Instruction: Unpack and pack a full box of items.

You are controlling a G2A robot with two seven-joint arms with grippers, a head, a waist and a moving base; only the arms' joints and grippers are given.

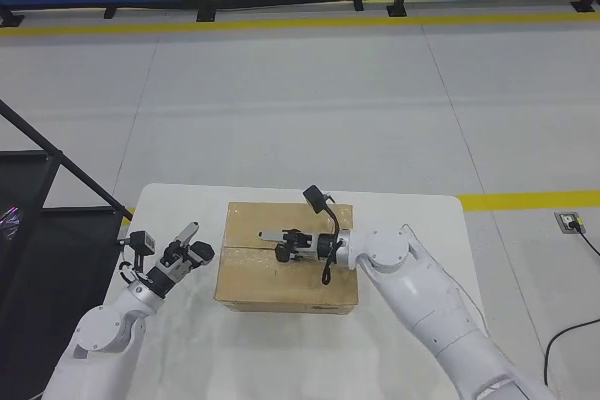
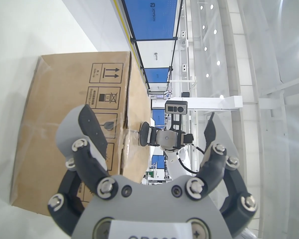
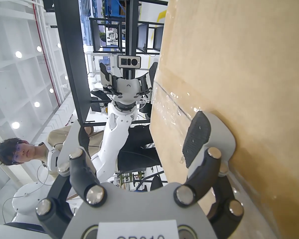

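A closed cardboard box (image 1: 288, 272) stands in the middle of the white table (image 1: 410, 230), with clear tape along its top seam. My right gripper (image 1: 276, 243) hovers open low over the box top near the seam. In the right wrist view this gripper (image 3: 139, 138) has one finger just over the box (image 3: 234, 70) top, and nothing sits between its fingers. My left gripper (image 1: 191, 246) is open beside the box's left side wall, a little apart from it. The left wrist view has that gripper (image 2: 152, 130) facing the printed side of the box (image 2: 69, 115).
A black frame with a dark panel (image 1: 30, 260) stands close to the table's left edge. Bare table lies to the right of the box and in front of it. A cable and a floor socket (image 1: 568, 222) lie on the floor at the right.
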